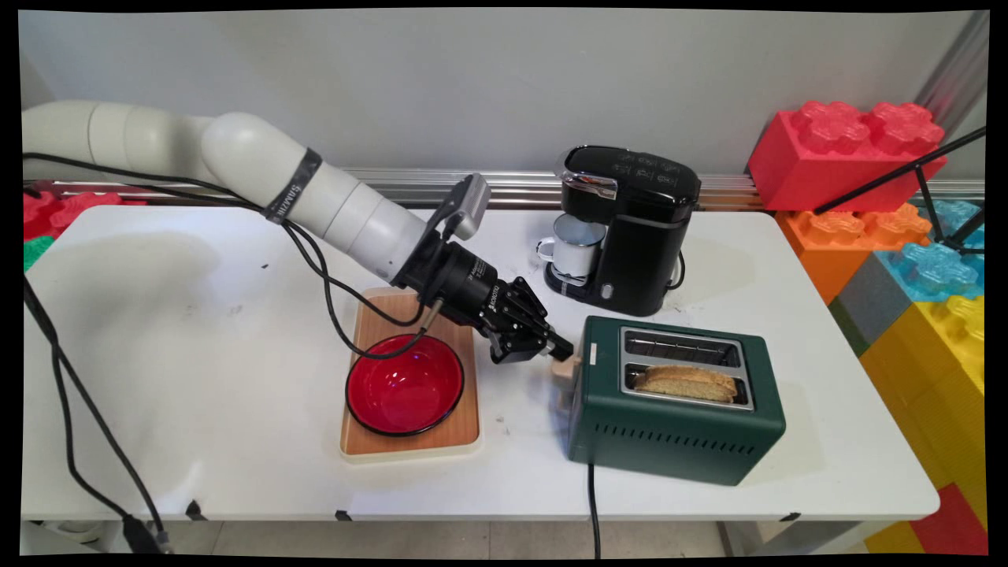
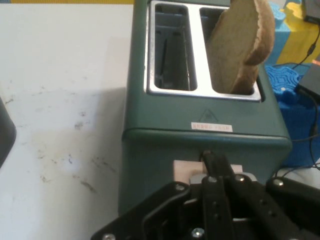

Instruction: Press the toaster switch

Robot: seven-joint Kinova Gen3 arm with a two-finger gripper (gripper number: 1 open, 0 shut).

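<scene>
One pincer [image 1: 551, 346] reaches in low from the left, its fingers drawn together, and its tip sits on the pale lever [image 1: 565, 370] at the end of the one green toaster [image 1: 677, 405]. The toaster has two slots; one slice of bread [image 1: 687, 382] stands in the nearer slot, the other slot is bare. Left of the pincer lies one wooden board [image 1: 465, 425] with one red bowl [image 1: 405, 384] on it. Behind the toaster stands one black coffee machine [image 1: 630, 228] with one white mug [image 1: 575, 246] set under its spout. The white surface [image 1: 197, 354] is scuffed with faint dark marks, and a plain grey wall [image 1: 433, 79] runs behind it. To the right, big toy bricks [image 1: 850, 153] are stacked — red, orange, blue and yellow.
</scene>
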